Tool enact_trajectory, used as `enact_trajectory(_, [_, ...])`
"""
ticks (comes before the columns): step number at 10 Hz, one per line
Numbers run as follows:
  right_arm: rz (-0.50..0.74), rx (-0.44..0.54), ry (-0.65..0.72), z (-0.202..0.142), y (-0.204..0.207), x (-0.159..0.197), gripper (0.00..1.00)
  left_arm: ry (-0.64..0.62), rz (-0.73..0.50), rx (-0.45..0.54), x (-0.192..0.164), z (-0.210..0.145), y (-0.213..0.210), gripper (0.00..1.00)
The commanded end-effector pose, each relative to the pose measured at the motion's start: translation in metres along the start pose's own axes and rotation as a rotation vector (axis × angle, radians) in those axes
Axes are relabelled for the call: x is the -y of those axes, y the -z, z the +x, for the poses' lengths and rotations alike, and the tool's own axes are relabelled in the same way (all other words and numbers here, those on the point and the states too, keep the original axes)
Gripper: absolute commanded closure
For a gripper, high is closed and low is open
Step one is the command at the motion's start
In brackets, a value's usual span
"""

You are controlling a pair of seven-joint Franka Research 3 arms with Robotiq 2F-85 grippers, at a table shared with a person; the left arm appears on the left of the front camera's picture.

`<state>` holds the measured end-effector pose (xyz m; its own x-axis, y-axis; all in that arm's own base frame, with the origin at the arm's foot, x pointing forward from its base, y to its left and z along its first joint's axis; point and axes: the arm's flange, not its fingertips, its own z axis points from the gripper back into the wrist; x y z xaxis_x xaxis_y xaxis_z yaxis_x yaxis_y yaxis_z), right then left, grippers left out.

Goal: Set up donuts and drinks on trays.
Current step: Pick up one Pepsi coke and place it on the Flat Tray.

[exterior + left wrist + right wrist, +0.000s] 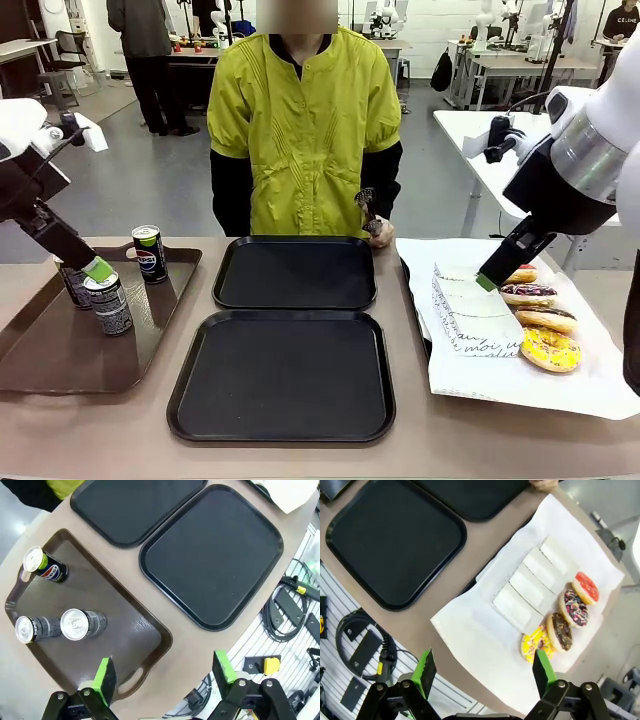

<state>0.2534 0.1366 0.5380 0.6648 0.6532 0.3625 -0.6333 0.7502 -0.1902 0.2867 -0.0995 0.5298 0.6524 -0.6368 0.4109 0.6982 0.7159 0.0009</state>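
Nearest on the tan tabletop [120, 440], a black tray [280, 375] at the centre, with a second matching tray [295, 272] just behind it, rims nearly touching. To the left, a larger brown tray [40, 360] carrying three upright soda cans: a grey-labelled can [108, 303] in front, another grey can [75, 285] close behind it and partly hidden, and a Pepsi can [149, 253] farther back. Left pincer [97, 268] hovering high above the near end of the brown tray, fingers spread wide, gripping nothing. To the right, a white paper sheet [500, 385] bearing a row of flat white boxes [470, 315] and, beside them, four donuts in a line: yellow sprinkled donut [550, 349] nearest, then brown donut [546, 320], dark sprinkled donut [528, 293] and red-topped donut [521, 274]. Right pincer [488, 282] poised high over the near part of the paper, released and holding nothing. Beyond the trays, a person in a yellow-green top, one hand [378, 232] at the far edge clutching a small dark tool [366, 205].
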Motion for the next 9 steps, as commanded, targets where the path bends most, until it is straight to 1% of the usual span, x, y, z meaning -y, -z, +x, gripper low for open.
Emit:
enact_trajectory(1, [0.284, 0.081, 0.255, -0.026, -0.004, 0.029, 0.00, -0.209, -0.248, 0.079, -0.026, -0.013, -0.008, 0.00])
enact_trajectory(2, [0.527, 0.158, 0.472, -0.055, -0.001, 0.055, 0.00, -0.355, -0.464, 0.144, -0.053, -0.029, -0.010, 0.00])
enact_trajectory(3, [0.692, 0.243, 0.625, -0.090, 0.005, 0.082, 0.00, -0.464, -0.688, 0.220, -0.077, -0.050, -0.012, 0.00])
enact_trajectory(4, [0.803, 0.280, 0.734, -0.119, 0.012, 0.101, 0.00, -0.551, -0.835, 0.287, -0.098, -0.071, -0.012, 0.00])
enact_trajectory(5, [0.861, 0.295, 0.824, -0.144, 0.020, 0.119, 0.00, -0.610, -0.933, 0.336, -0.115, -0.089, -0.012, 0.00])
enact_trajectory(6, [0.879, 0.335, 0.916, -0.167, 0.029, 0.143, 0.00, -0.657, -0.975, 0.360, -0.129, -0.105, -0.012, 0.00])
enact_trajectory(8, [0.831, 0.483, 1.119, -0.208, 0.040, 0.199, 0.00, -0.769, -1.002, 0.418, -0.158, -0.135, -0.011, 0.00])
enact_trajectory(9, [0.847, 0.505, 1.105, -0.222, 0.042, 0.216, 0.00, -0.802, -1.018, 0.409, -0.171, -0.148, -0.009, 0.00])
